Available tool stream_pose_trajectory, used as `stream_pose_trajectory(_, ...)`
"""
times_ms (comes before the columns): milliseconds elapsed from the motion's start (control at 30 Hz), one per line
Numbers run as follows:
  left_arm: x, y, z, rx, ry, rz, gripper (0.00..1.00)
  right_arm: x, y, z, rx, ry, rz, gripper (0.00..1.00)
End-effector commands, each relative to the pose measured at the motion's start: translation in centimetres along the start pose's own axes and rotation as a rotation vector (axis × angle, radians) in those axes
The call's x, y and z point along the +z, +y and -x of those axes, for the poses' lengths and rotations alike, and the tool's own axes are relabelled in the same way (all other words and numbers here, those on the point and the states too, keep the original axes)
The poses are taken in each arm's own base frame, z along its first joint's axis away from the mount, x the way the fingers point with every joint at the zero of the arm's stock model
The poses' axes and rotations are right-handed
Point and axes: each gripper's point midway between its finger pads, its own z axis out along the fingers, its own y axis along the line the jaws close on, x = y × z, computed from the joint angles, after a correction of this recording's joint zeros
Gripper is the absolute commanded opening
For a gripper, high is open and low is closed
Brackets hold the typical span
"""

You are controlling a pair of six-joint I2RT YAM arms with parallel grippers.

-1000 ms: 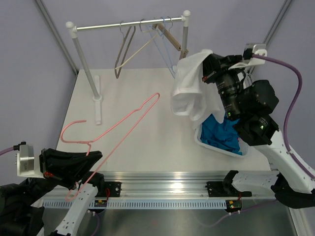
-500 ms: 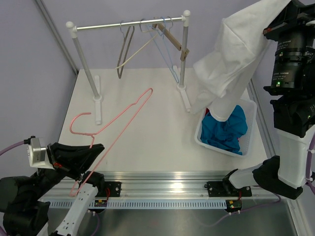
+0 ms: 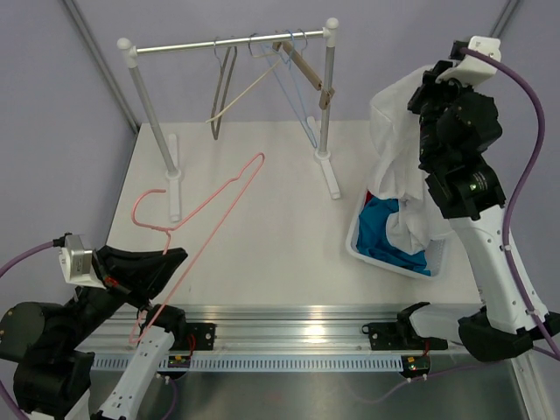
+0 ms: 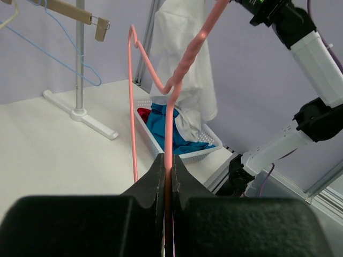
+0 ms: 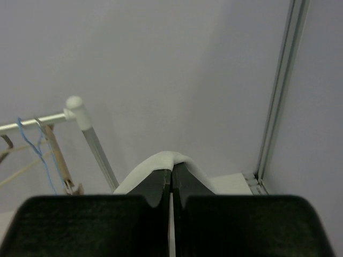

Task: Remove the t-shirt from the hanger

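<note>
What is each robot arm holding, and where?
Left end effector pinches the pink hanger on a straight stretch of wire. Right end effector pinches the white t-shirt by a fold at its top.

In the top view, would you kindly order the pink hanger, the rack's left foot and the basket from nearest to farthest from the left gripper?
1. Pink hanger: clamped in the left gripper, running up and to the right.
2. Rack's left foot: on the left side, just beyond the gripper.
3. Basket: far across on the right.
</note>
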Motion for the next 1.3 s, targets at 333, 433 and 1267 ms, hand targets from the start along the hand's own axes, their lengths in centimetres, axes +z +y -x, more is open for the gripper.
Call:
stream_pose_trajectory(333,0.4,1.4,0.9,0.024,-0.048,0.061,0.0,-8.5,-10.8,-12.0,0.24,0.035,-0.361,0.0)
stream_pose_trajectory(433,0.1,1.8,1.5,0.035,-0.076,0.097,0.0,-10.8,-11.3,-21.6,0.305,0.17,-0.422,0.0)
stream_pose_trajectory(1267,-0.7,17.2,-7.4,-0.056,0.199,0.756,0.0,-18.4,-7.6,-20.4,0.572,0.253,-0.042,0.99)
